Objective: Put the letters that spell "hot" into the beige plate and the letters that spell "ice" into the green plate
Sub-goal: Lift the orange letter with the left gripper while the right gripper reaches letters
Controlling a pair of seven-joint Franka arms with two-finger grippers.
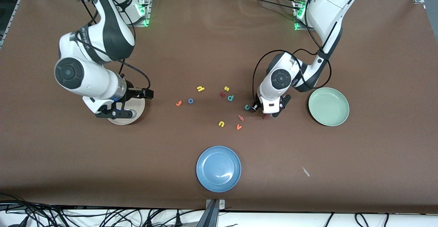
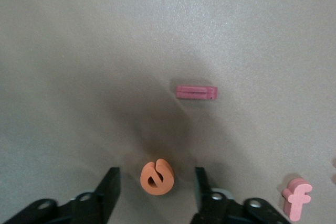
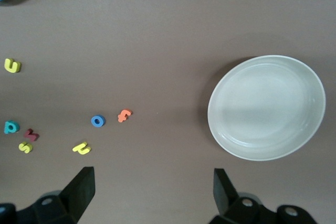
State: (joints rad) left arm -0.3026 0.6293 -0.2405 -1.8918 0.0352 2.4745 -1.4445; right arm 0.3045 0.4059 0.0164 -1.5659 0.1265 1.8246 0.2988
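Observation:
My left gripper (image 1: 270, 112) is down at the table beside the green plate (image 1: 328, 106), open. The orange e (image 2: 156, 177) lies flat between its fingers (image 2: 110, 187), with a gap on each side. The dark red i (image 2: 196, 92) lies close by, and the teal c (image 1: 247, 107) is just beside the gripper. The yellow h (image 1: 200, 88), blue o (image 1: 190, 101) and orange t (image 1: 178, 103) lie mid-table. My right gripper (image 1: 118, 112) hangs open and empty over the beige plate (image 1: 124, 120), which is bare (image 3: 266, 107).
A blue plate (image 1: 218, 168) sits nearest the front camera. Other loose letters lie mid-table: yellow s (image 1: 226, 88), a wider dark red letter (image 1: 222, 94), teal d (image 1: 230, 98), yellow u (image 1: 221, 124), orange v (image 1: 239, 127) and a pinkish f-shaped one (image 2: 297, 198).

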